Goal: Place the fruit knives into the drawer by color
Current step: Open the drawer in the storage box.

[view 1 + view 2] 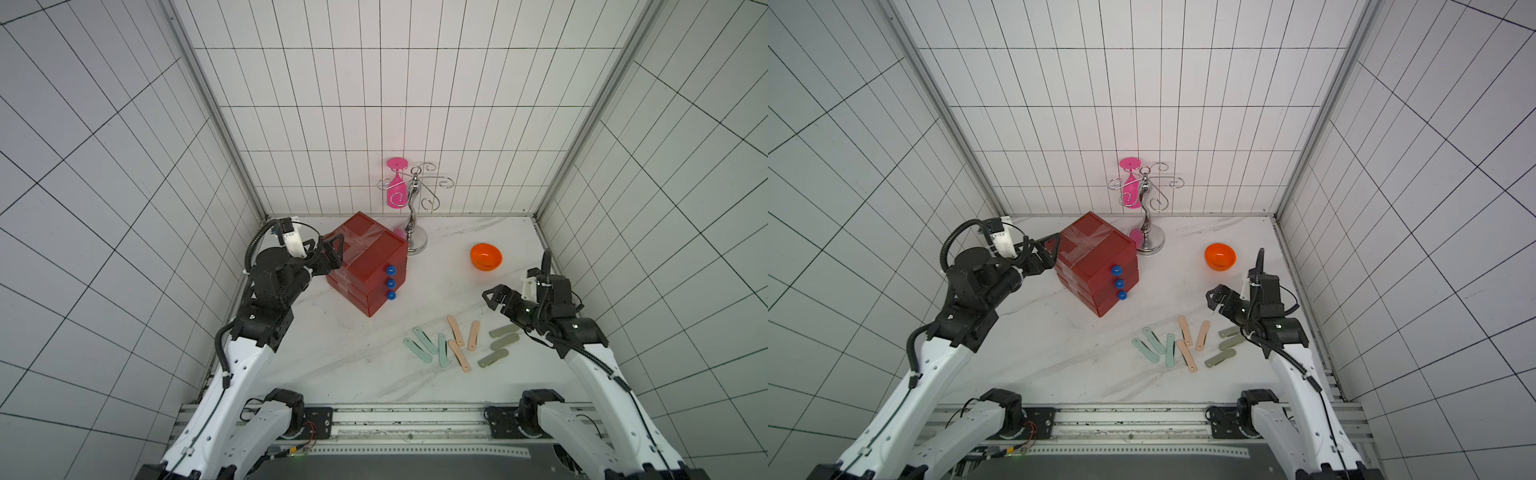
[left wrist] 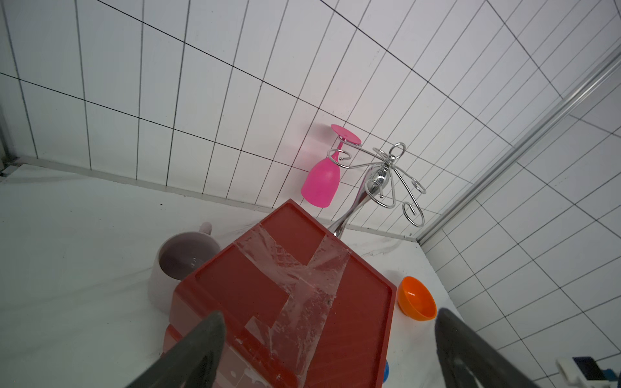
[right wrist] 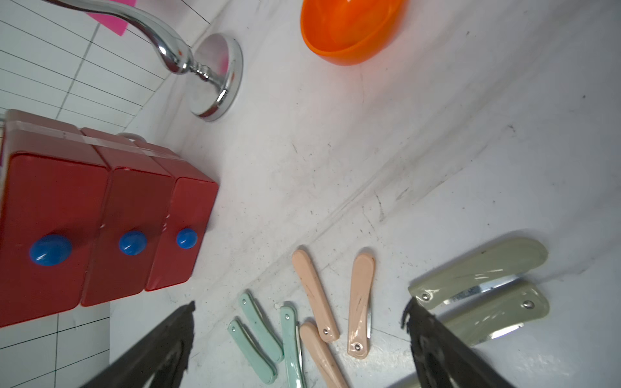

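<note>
Drawer chest was glossy red plastic, smooth, with crinkled clear tape on top; knobs shiny blue plastic. Knives had smooth glossy plastic handles, metal rivets and blade edges. Stand was mirror-polished metal. Bowl glossy orange plastic. Tabletop marble-patterned, scuffed.

Both arms wear glossy white shells dotted with small round holes, running into matte black joints and wrists. On the left arm a ribbed black cable conduit passes a white printed camera mount. The right arm has its cables cinched with white zip ties. The left gripper and right gripper have black, hollow triangular fingers.
</note>
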Motion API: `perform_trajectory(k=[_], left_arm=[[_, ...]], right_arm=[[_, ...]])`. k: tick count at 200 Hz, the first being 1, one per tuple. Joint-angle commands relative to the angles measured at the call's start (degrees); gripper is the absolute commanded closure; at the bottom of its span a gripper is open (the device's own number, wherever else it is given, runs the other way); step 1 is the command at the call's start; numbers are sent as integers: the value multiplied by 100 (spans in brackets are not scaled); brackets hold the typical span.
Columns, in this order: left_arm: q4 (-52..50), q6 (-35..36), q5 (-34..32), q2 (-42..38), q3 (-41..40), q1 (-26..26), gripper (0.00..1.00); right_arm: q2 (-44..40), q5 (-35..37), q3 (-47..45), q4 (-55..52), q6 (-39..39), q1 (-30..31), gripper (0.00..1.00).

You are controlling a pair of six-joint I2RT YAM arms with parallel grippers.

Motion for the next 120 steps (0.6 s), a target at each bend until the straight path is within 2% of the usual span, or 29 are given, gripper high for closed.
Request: perform_trajectory(k=[1, 33, 85, 104, 120], left_arm=[[-679, 582, -324, 303, 380, -413, 2], [-1086, 788, -446, 767, 708, -633, 2], [-713, 788, -37, 1242, 484, -642, 3], [-579, 802, 183, 1431, 491, -644, 14], [-578, 801, 266, 1522, 551, -634, 33]], right_arm=[[-39, 52, 739, -525, -100, 201, 1], [450, -21, 995, -507, -186, 670, 1], [1169, 150, 1282, -28, -142, 1606, 0], [1324, 71, 1372, 177, -62, 1788, 4], [1413, -1, 1387, 337, 3, 1913, 8]])
